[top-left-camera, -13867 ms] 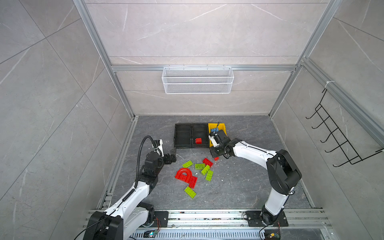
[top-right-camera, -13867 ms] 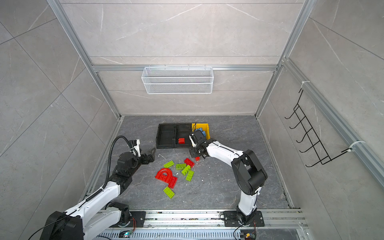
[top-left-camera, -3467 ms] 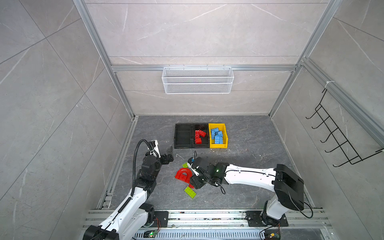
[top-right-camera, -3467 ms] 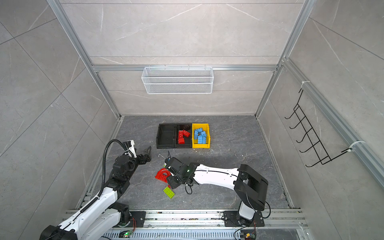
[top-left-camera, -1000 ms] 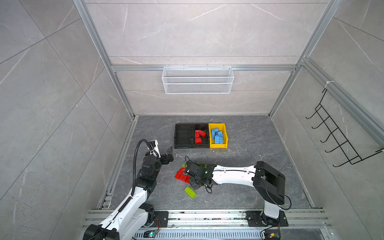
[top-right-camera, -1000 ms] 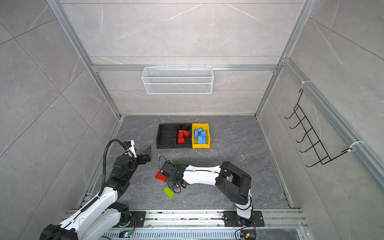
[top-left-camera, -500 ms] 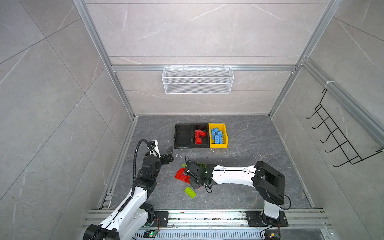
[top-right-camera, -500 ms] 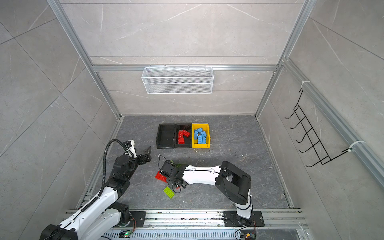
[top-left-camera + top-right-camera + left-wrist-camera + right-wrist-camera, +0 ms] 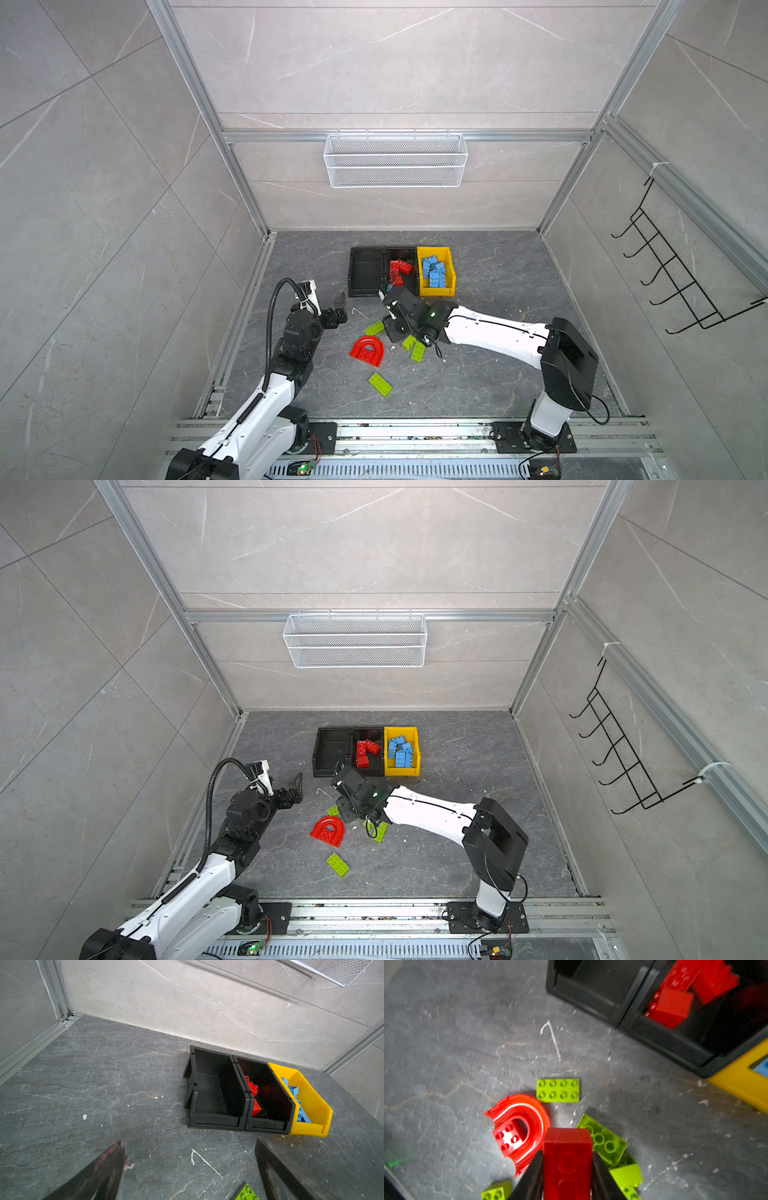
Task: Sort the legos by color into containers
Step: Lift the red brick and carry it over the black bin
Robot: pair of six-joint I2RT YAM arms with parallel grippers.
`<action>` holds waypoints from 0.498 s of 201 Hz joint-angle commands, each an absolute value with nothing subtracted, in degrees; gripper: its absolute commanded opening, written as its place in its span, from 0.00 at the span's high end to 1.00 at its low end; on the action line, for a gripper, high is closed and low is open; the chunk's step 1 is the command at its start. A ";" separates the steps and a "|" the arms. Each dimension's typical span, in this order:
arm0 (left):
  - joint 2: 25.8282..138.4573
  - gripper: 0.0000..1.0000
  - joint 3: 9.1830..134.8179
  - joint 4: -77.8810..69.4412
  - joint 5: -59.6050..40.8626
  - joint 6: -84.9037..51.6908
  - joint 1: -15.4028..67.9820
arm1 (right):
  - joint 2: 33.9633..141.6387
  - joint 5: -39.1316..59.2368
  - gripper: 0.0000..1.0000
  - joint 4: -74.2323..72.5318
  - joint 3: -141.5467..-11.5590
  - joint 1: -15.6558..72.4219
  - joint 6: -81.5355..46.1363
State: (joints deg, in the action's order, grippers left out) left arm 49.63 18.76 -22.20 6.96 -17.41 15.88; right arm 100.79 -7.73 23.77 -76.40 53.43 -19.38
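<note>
On the worktop [image 9: 478,374], nearer the base rail than the red arch [image 9: 367,351], one flat green brick [image 9: 380,384] lies alone, studs up. Just right of the arch sits a green cluster [image 9: 417,351], partly under the right arm. The right end effector [image 9: 566,1153] is clamped on a red brick [image 9: 567,1139], just beside the arch & over that cluster. A second green plate [image 9: 374,328] lies just beyond the arch. Left of the arch & further back, the left end effector [image 9: 187,1146] hangs w/ jaws spread wide, gripping nothing. Well beyond the arch, 3 bins stand touching in a row: end black bin [image 9: 365,274], middle black bin [image 9: 274,1101] w/ red bricks [image 9: 365,750], yellow bin [image 9: 436,291] w/ blue bricks [image 9: 434,272].
</note>
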 commanded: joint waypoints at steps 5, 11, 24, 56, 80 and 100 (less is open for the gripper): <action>49.04 0.01 19.07 -23.89 7.24 -17.40 16.00 | 103.11 -6.59 0.63 21.31 -82.43 47.62 -14.07; 49.12 0.01 19.12 -23.88 7.32 -17.32 16.00 | 104.07 -5.85 0.63 20.88 -83.76 46.47 -13.73; 49.22 0.01 19.10 -23.91 7.46 -17.40 16.00 | 106.40 -3.37 0.63 19.41 -86.32 43.93 -13.36; 49.31 0.01 19.15 -23.89 7.17 -17.40 16.06 | 113.99 -0.15 0.63 20.54 -94.80 39.38 -12.40; 49.04 0.01 19.09 -23.82 7.29 -17.45 16.00 | 118.02 1.03 0.63 20.27 -99.27 36.96 -12.16; 49.21 0.01 19.05 -24.08 7.47 -17.38 16.01 | 121.38 1.67 0.63 20.73 -103.63 35.26 -12.00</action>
